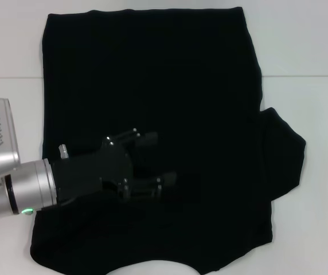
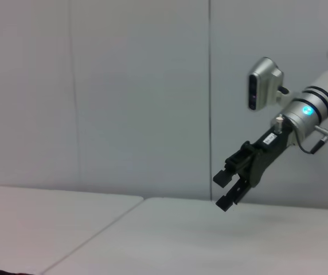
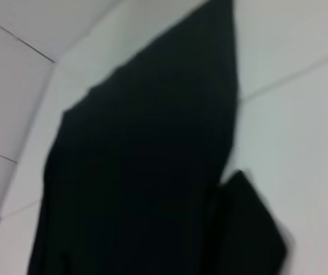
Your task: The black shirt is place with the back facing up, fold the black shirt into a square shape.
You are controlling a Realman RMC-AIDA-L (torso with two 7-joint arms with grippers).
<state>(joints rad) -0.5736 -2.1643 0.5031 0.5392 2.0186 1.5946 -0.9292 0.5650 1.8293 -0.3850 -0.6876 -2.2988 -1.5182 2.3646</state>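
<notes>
Lying flat on the white tabletop (image 1: 313, 51), the black shirt (image 1: 152, 74) is spread beneath the left hand (image 1: 152, 160), fingers apart; the right hand (image 2: 228, 188) is raised, fingers apart.

The left hand (image 1: 159, 160) is black with small silver screws, on a silver wrist with black rings and a green light.
</notes>
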